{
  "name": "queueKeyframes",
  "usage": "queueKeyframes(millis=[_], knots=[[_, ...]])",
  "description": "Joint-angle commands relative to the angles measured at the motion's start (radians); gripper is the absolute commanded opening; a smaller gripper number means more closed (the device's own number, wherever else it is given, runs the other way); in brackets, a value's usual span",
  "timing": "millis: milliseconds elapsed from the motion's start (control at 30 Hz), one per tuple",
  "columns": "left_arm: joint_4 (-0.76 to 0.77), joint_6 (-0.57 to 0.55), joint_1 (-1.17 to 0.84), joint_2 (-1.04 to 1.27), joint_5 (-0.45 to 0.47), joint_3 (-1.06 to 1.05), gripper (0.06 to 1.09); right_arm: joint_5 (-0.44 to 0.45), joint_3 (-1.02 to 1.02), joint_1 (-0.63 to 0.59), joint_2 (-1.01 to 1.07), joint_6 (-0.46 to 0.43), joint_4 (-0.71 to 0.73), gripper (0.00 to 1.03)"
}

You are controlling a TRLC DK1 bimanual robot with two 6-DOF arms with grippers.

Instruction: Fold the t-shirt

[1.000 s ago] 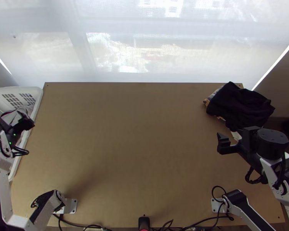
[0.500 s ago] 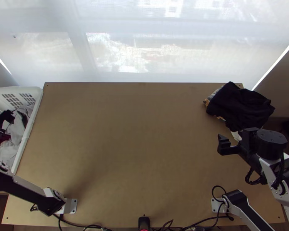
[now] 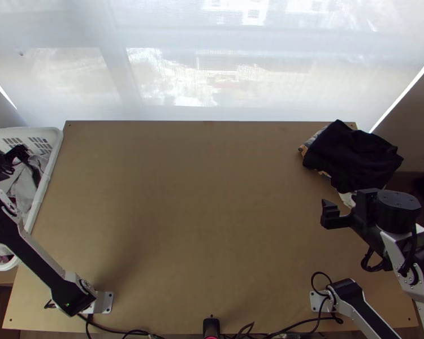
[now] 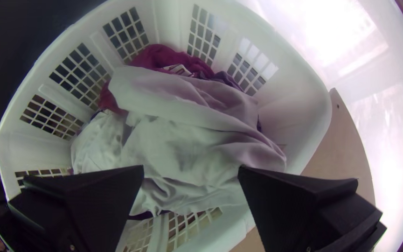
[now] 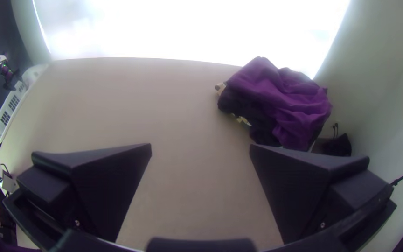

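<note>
- Left gripper: its two wide, flat black fingers are standing spread, with no cloth pinched between them; you are looking past them down into the basket. Whether they are touching cloth, you cannot tell.
- Pale grey, soft fabric garment, probably your t-shirt: it is lying bunched in the basket, ahead of the fingertips and across their gap. A thick fold is running slantwise to the line between the fingers, towards the table-side wall; the bunching is hiding the garment's true long axis. The left gripper is clearly the nearer.
- Maroon cloth: it is lying partly under the garment, so a deep pinch may be bringing both up.
- White plastic basket with gridded walls: the left wrist view is giving you its folds of cloth; the top view is placing it at the left edge of the light wooden table.
- Right gripper: it is waiting with fingers apart, near the dark, heaped cloth pile at the table's far right corner.
</note>
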Motion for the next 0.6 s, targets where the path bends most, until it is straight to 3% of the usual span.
queueKeyframes(millis=[0, 400, 500, 567], knots=[[0.012, 0.004, -0.054, 0.132, -0.019, 0.089, 1.04, -0.004, -0.006, -0.030, 0.000, -0.010, -0.006, 0.98], [0.053, 0.031, -0.081, 0.192, -0.060, 0.106, 0.98, -0.021, -0.010, -0.075, 0.001, -0.004, -0.019, 0.98], [0.052, 0.022, -0.078, 0.201, -0.089, 0.106, 0.83, -0.024, -0.004, -0.078, 0.001, -0.004, -0.025, 0.98], [0.058, 0.013, -0.075, 0.202, -0.123, 0.100, 0.61, -0.030, 0.002, -0.082, 0.001, -0.002, -0.028, 0.98]])
